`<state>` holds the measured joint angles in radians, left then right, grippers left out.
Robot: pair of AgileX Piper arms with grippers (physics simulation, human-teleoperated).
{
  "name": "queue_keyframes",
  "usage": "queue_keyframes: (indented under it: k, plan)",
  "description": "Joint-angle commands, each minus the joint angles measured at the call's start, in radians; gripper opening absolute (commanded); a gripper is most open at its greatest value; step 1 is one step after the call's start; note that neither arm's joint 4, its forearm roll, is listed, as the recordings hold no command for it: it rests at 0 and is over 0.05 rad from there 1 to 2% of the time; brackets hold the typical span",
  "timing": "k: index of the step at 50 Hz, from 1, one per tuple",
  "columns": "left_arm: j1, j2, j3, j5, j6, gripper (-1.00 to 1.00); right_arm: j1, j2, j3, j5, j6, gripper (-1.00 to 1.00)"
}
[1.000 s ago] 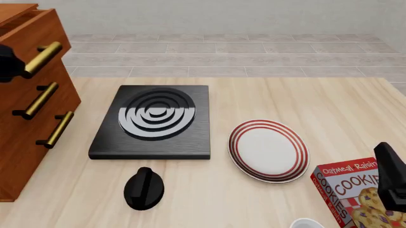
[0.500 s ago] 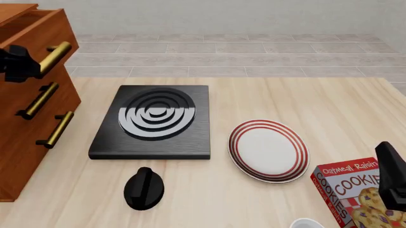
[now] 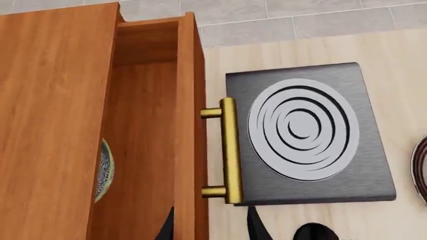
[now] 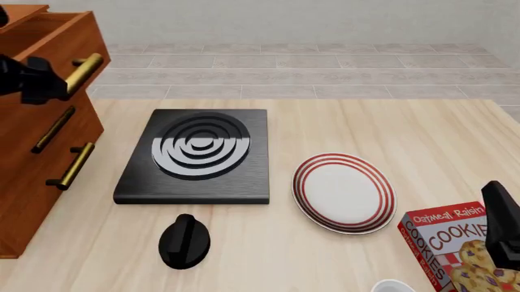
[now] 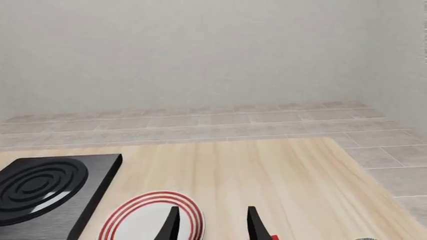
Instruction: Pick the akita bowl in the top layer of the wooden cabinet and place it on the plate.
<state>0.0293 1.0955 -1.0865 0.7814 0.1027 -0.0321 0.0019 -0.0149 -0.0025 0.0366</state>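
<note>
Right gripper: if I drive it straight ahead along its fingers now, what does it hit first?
Probably the plate: it lies just beyond the right gripper, partly between the open fingertips. Past it only bare table shows. Depth is hard to judge.

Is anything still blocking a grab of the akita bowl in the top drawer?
Yes. In the left wrist view, the akita bowl shows only as a sliver under the wooden cabinet top. The top layer is only partly pulled out, so the cabinet top overhangs most of the bowl.

We read "Oatmeal Raisin COOKIES" on the red cookie box [image 4: 455, 246] at the counter's near right; no other text is legible.
</note>
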Motion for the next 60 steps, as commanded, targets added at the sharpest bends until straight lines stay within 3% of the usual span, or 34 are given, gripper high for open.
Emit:
queue_keyframes:
  k: [1, 60]
  plan:
    - [-0.057, 0.012, -0.005, 0.012, 0.005, 1.00, -0.001, 0.000, 0.000, 0.000, 0.001, 1.00]
    - [-0.271, 0.052, -0.059, 0.027, -0.108, 1.00, -0.002, 0.033, -0.003, -0.027, 0.007, 1.00]
